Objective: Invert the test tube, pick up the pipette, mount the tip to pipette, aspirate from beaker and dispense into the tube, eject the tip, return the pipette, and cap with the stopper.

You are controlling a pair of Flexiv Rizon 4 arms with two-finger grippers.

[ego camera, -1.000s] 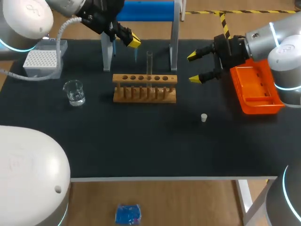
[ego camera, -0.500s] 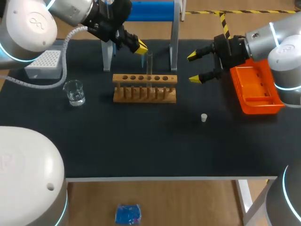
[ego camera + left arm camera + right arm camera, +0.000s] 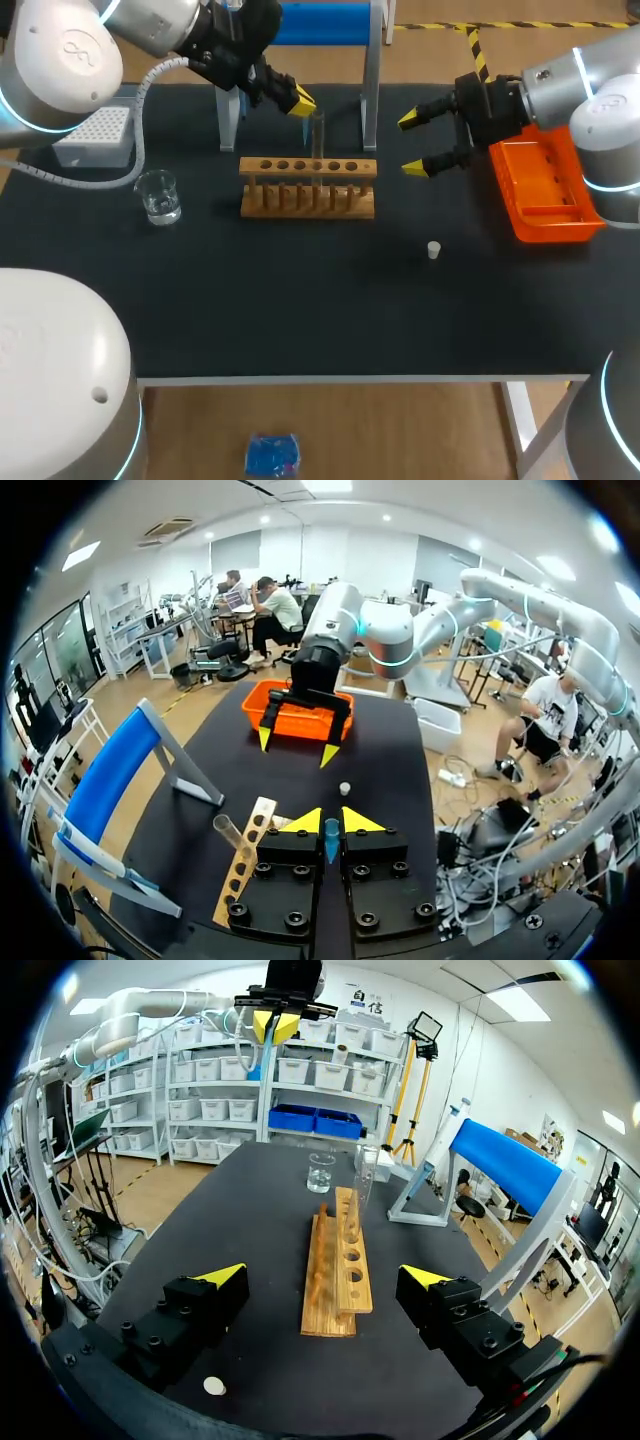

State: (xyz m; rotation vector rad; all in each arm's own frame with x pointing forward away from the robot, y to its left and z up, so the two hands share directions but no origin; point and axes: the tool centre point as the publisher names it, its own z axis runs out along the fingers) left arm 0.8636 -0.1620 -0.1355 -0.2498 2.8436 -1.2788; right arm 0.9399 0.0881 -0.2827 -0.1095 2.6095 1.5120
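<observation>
A black table (image 3: pixel 300 300) seen from above, with two robot arms reaching in from the far corners. Near the middle stands a wooden test tube rack (image 3: pixel 307 190) holding one clear test tube (image 3: pixel 318 135) upright in a hole of its back row, open end up. The left gripper (image 3: pixel 296 100) hangs at the far side of the rack, close to the mouth of the tube. Its fingers are clenched on a blue pipette tip, which pokes out between the two yellow fingertips in the left wrist view. It is not clear whether the tip is right over the tube or just beside it. The right gripper (image 3: pixel 415 143) hovers off the rack's right end, its fingers spread wide and grasping nothing, pointed toward the rack. Behind this gripper lies an orange tray (image 3: pixel 545 195) near the table's right edge. A small white stopper (image 3: pixel 433 250) sits alone on the table, nearer the front than the rack and to its right. To the left of the rack stands a glass beaker (image 3: pixel 158 196) with clear liquid in it. Beyond the beaker, at the far left, is a white pipette tip box (image 3: pixel 92 135). A blue stand (image 3: pixel 320 22) on metal legs rises at the table's back edge.
</observation>
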